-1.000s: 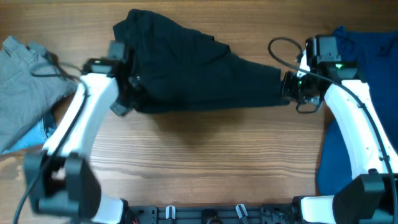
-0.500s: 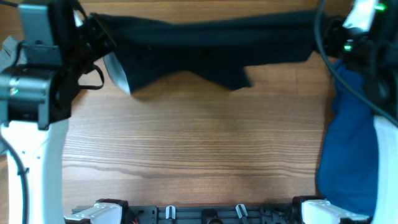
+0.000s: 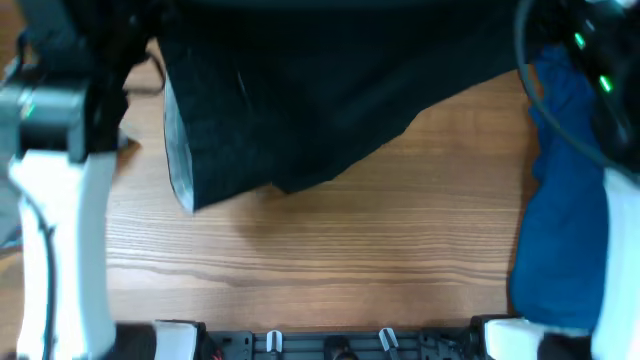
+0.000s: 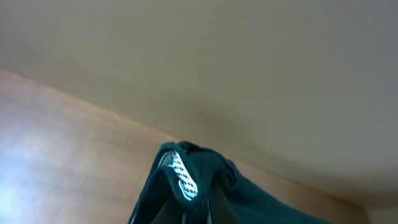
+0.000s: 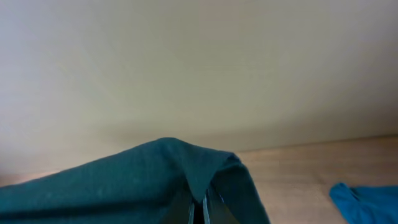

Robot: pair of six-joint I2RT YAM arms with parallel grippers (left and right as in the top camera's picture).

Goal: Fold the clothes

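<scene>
Nearest, the brown wooden desk shows its grain, with a royal-blue cloth garment heaped at its right edge. Beyond, the plain black fabric shorts hang spread above the desk's far half. The left hand is clamped on one bunched corner and the right hand is pinched tight on the other.

My bench is wood, its grain running side to side. A royal-blue garment lies bunched on it at my right.
</scene>
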